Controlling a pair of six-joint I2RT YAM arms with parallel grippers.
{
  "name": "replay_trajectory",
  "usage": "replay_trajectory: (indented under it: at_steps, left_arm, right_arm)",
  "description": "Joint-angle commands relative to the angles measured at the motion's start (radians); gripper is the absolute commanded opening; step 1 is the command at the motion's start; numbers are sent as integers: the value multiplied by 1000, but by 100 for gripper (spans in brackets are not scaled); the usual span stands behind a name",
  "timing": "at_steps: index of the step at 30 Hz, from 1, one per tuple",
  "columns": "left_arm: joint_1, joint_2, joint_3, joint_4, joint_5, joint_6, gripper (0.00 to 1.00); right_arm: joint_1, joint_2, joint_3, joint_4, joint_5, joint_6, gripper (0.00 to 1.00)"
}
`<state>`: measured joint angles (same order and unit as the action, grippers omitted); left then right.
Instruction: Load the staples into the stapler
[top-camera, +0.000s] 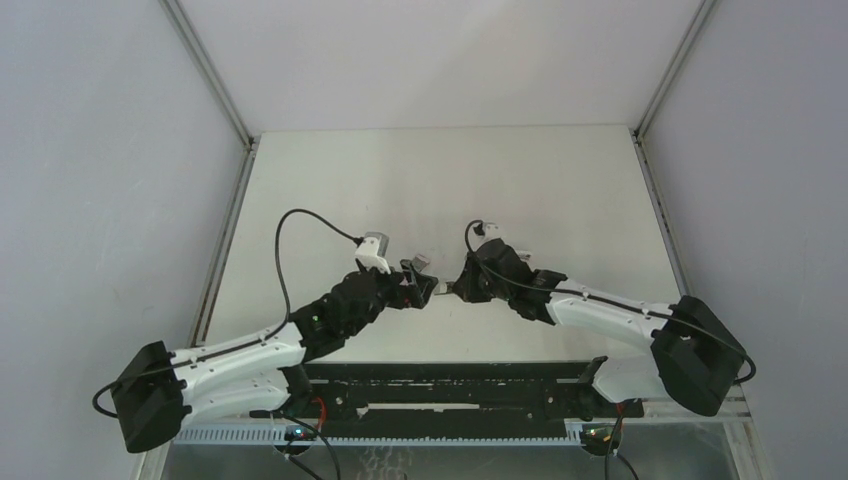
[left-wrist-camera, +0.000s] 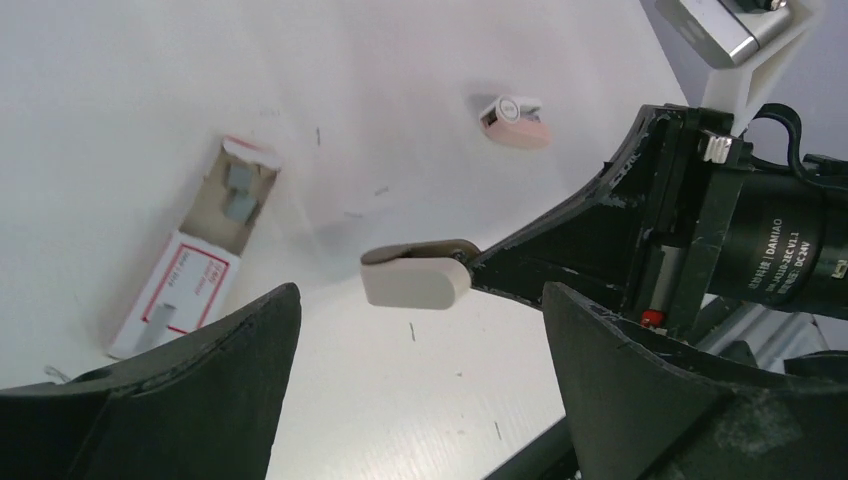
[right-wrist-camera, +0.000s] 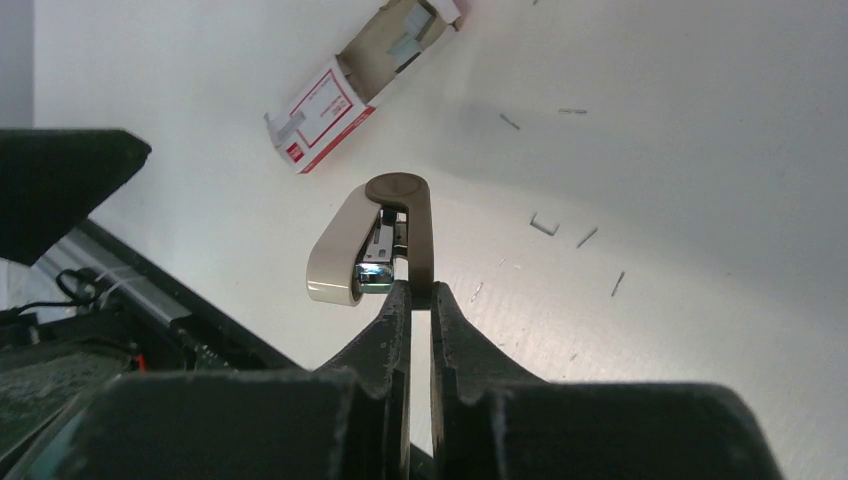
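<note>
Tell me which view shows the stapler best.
The right wrist view: the stapler sits close and central, hinged open, metal channel visible, pinched by the right gripper. The left wrist view shows its pale side only; the top view shows a speck.

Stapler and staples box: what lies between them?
Nothing; the right wrist view shows only bare table between the stapler and the staples box.

arms (top-camera: 240, 355): white links, black joints | cables (top-camera: 278, 260): black | wrist motor (left-wrist-camera: 790, 245): DAMIAO lettering
</note>
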<state>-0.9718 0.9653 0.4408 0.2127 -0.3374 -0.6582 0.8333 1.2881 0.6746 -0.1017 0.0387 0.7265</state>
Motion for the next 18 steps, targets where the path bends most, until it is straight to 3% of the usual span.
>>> replay_trajectory:
  at_steps: [1,10,18]
  left_arm:
    - [17,35,48,-39,57,-117,93]
    - [38,200,107,-5,145,-95,94]
    - [59,282,116,23,133,-86,90]
  right_arm:
    - [46,37,54,66,95,29,0]
    - [87,92,90,67,111,9,0]
    - [91,85,92,54,118,-13,0]
